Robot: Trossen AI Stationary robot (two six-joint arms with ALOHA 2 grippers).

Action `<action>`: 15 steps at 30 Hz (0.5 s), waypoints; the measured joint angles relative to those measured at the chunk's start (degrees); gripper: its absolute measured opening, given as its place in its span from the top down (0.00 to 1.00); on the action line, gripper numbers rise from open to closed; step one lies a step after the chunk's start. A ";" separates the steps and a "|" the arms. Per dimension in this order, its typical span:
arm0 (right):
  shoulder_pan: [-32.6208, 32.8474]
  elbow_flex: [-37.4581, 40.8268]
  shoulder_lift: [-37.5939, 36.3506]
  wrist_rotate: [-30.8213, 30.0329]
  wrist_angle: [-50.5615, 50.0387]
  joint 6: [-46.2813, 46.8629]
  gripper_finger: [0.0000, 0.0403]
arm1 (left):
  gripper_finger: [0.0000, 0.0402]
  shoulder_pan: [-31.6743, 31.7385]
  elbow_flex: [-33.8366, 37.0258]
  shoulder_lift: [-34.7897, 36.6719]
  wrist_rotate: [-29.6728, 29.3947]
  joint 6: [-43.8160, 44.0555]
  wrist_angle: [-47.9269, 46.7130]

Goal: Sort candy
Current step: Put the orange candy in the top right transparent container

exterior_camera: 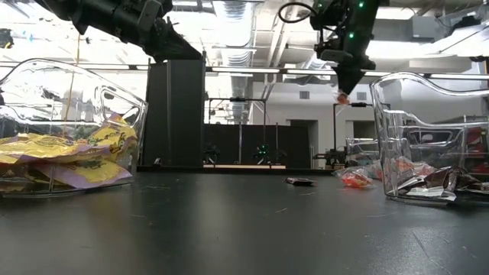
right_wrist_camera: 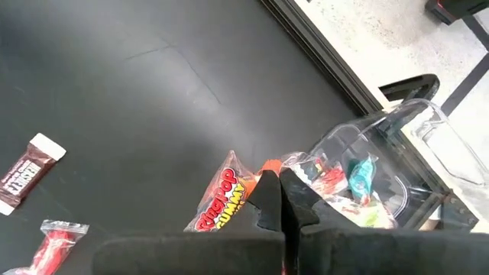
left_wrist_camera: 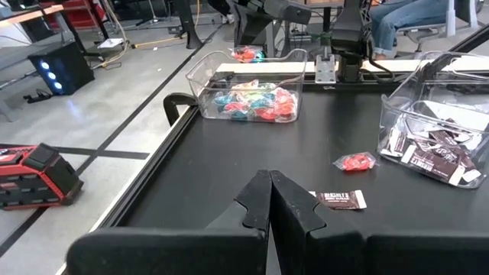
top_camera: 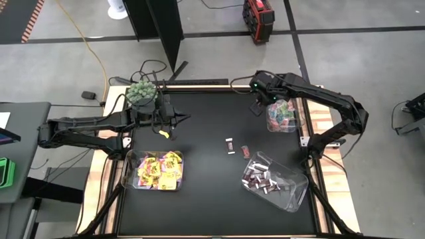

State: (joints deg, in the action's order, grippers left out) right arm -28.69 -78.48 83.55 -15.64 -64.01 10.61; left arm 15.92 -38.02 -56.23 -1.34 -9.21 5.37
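My right gripper [right_wrist_camera: 273,183] is shut on a red-and-orange candy wrapper [right_wrist_camera: 223,200], high above the table beside the clear bin [top_camera: 282,117] of teal-and-pink candy at the far right. My left gripper [left_wrist_camera: 269,187] hovers shut and empty over the table's far left [top_camera: 178,119]. A dark mini bar [left_wrist_camera: 340,199] and a red-wrapped sweet [left_wrist_camera: 356,162] lie loose at the table's middle. Yellow packets fill a bin [top_camera: 157,170] at the near left. Dark bars lie in a bin [top_camera: 273,180] at the near right. My right gripper pinches one end of the red-and-orange wrapper [right_wrist_camera: 246,189] between its two fingers. The fingers slant steeply down from above. The wrapper sticks out to one side of the fingertips and is lifted clear of the table [exterior_camera: 343,97].
A fuzzy green ball plant [top_camera: 141,91] stands at the table's far left corner, just behind my left arm. Open black tabletop [top_camera: 206,192] lies between the yellow bin and the dark-bar bin. People sit beyond the table's right side in the left wrist view.
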 joint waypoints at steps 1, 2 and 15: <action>0.00 0.00 0.00 0.02 -0.17 -0.04 1.00 | 1.00 0.00 0.00 0.00 0.00 0.00 0.00; -0.02 0.00 0.00 0.02 -0.24 -0.12 1.00 | 1.00 0.00 0.00 0.00 0.02 0.00 0.00; -5.94 0.57 0.87 -10.01 -14.59 10.14 1.00 | 1.00 0.00 0.00 0.00 0.00 0.00 0.04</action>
State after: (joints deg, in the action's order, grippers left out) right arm -34.62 -77.90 84.42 -25.65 -78.60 20.75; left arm 15.92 -38.02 -56.23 -1.34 -9.21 5.41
